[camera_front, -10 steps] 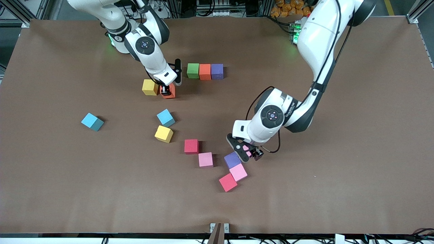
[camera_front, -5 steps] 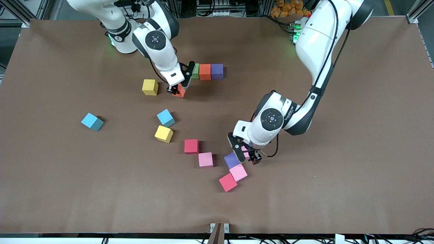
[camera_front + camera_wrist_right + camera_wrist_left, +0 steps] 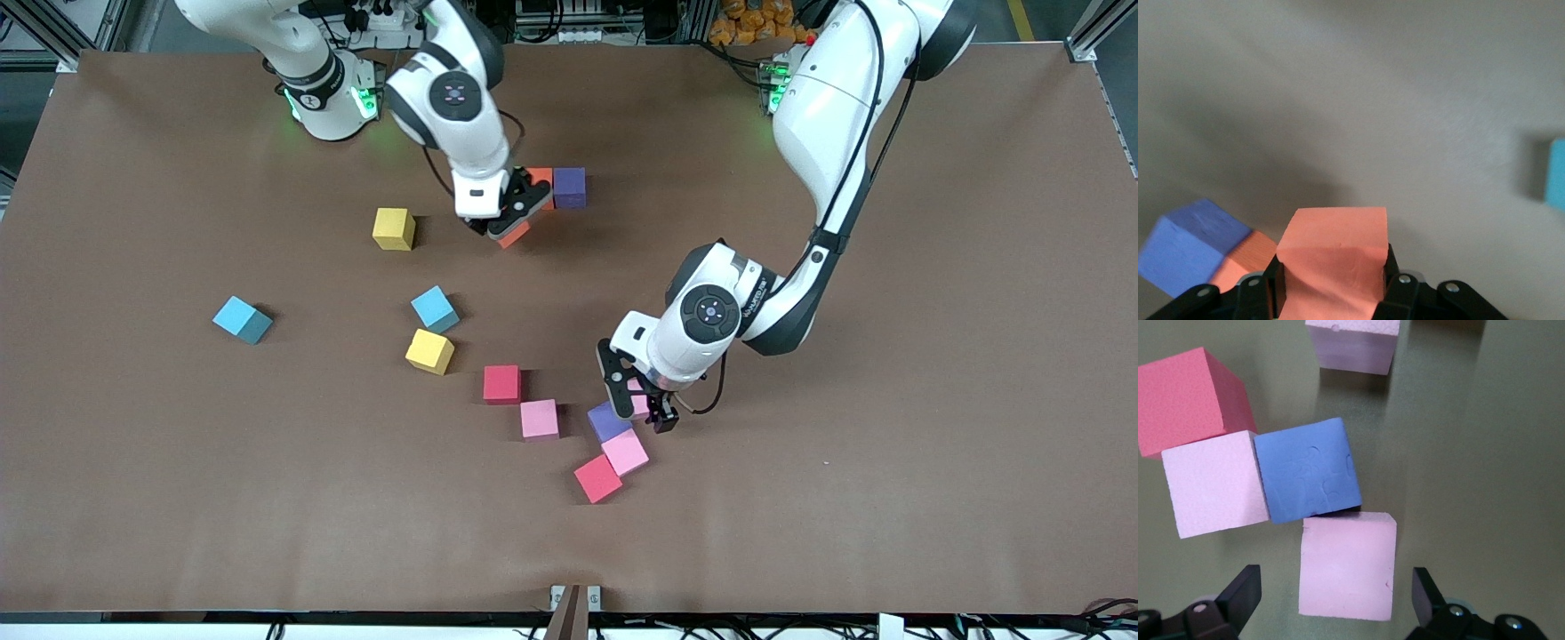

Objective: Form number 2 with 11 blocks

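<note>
Centrally, the right gripper (image 3: 508,224) is clenched on a small matte orange foam cube (image 3: 513,235), carried in the air just beside the short row at the robots' side of the table. The right wrist view shows this orange cube (image 3: 1333,263) pinched between the two black fingers (image 3: 1395,283), with the row's purple cube (image 3: 1191,253) and second orange cube (image 3: 1238,261) lying below and to one side of the jaws. From the front, the row's orange block (image 3: 540,177) is partly covered by the gripper, the purple block (image 3: 570,187) touches it, and the green one cannot be seen.

The left gripper (image 3: 636,402) hangs low with its jaws released and spread around a pale pink foam cube (image 3: 1348,565). That cube sits between the finger tips (image 3: 1241,593), apart from both pads. Just ahead of the jaws, touching the pink cube's edge, lies a purple-blue cube (image 3: 1308,479); next to that rest another pink cube (image 3: 1213,483) and a red cube (image 3: 1188,400), and one more pink cube (image 3: 1353,343) lies farther out.

Elsewhere on the brown table (image 3: 889,444) lie loose cubes: yellow (image 3: 394,228), light blue (image 3: 242,319), light blue (image 3: 435,308), yellow (image 3: 430,351) and red (image 3: 502,384).
</note>
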